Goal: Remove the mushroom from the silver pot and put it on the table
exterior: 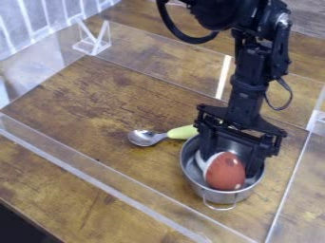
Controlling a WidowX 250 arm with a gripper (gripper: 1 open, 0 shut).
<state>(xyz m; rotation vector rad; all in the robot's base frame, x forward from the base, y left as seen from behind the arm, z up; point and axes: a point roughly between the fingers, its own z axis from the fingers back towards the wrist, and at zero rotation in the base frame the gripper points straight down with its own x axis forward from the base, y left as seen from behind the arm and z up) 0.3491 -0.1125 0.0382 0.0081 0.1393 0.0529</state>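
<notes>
The jaws stand wide open, one on either side of the mushroom (225, 171), gripping nothing that I can see. The gripper (230, 163) points straight down into the silver pot (200, 186), where the mushroom sits with its reddish-brown cap showing. Above the jaws the black arm (253, 57) rises nearly upright, then bends away at the top. Just left of the jaws a spoon (162, 135) with a yellow-green handle lies on the wooden counter (89, 104). No readable writing shows anywhere.
</notes>
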